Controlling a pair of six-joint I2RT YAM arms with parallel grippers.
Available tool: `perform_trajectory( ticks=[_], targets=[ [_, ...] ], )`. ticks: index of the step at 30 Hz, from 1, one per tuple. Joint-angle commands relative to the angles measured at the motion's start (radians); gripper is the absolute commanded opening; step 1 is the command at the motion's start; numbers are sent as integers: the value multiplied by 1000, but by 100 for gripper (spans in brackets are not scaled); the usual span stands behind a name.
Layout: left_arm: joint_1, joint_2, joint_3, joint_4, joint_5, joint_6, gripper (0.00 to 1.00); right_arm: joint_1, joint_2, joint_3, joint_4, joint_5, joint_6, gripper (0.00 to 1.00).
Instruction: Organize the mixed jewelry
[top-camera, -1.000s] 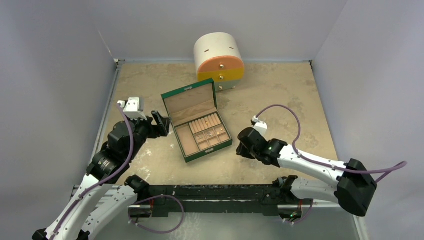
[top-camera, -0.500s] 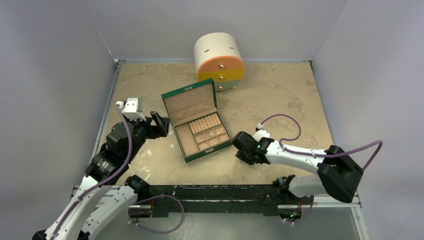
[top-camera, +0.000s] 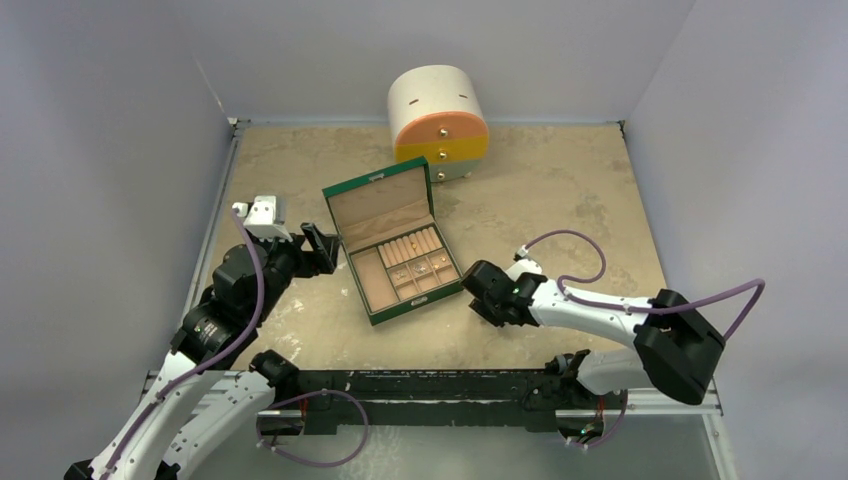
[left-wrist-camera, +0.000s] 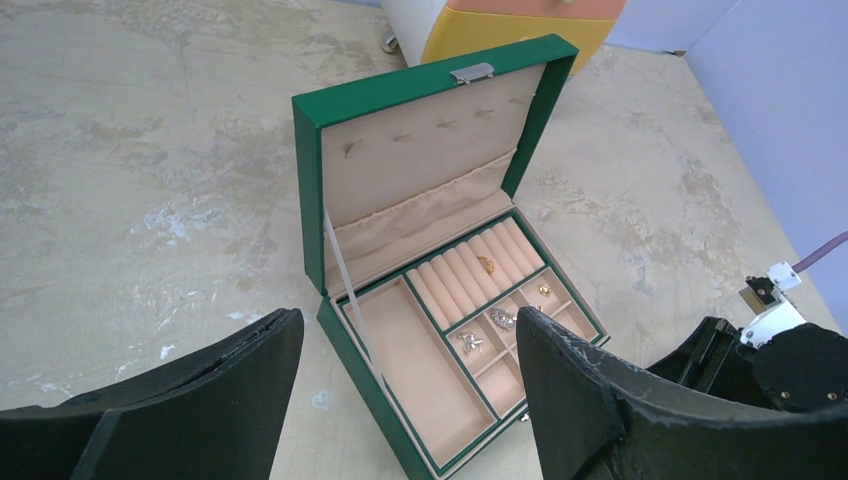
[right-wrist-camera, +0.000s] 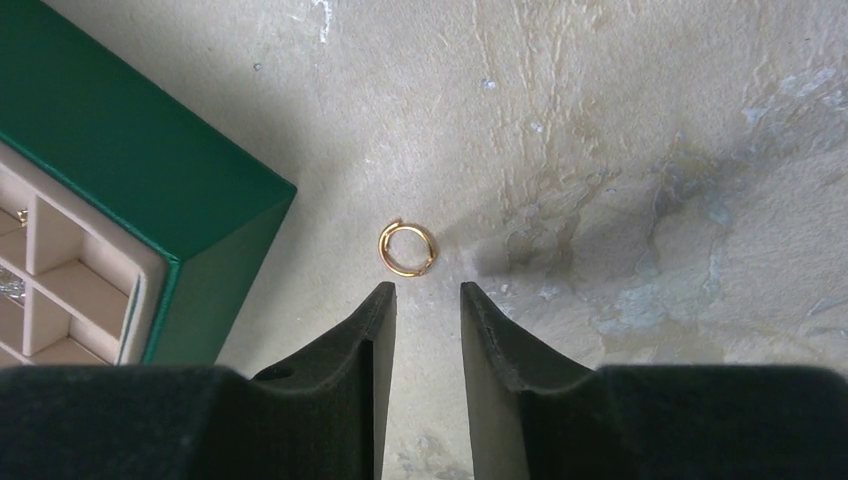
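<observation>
A small gold ring (right-wrist-camera: 407, 248) lies flat on the table, just beyond the tips of my right gripper (right-wrist-camera: 427, 292). That gripper is open by a narrow gap with nothing between its fingers, and it sits beside the right corner of the open green box (right-wrist-camera: 120, 140). Inside the box (left-wrist-camera: 345, 335) I see pieces of the mixed jewelry: a gold piece (left-wrist-camera: 486, 265) on the ring rolls, another gold piece (left-wrist-camera: 544, 290) and two silvery ones (left-wrist-camera: 503, 319) in small compartments. My left gripper (left-wrist-camera: 405, 330) is wide open and empty, hovering left of the box (top-camera: 415, 305).
A round white cabinet with orange and yellow drawers (top-camera: 440, 120) stands at the back, behind the box's raised lid (top-camera: 378, 185). Grey walls close in the table on three sides. The right arm's purple cable (top-camera: 565, 240) loops above the tabletop.
My right arm has lowered and turned its gripper beside the box's right corner and its jaws have narrowed a little. The left arm has not moved.
</observation>
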Motion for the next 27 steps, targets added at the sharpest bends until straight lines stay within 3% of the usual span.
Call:
perform_trajectory(
  ticks=[1, 27],
  targets=[
    [9, -3, 9, 24, 12, 15, 78, 5, 24, 54, -35, 41, 44, 32],
    [9, 1, 9, 24, 11, 15, 78, 4, 129, 80, -85, 57, 68, 24]
  ],
)
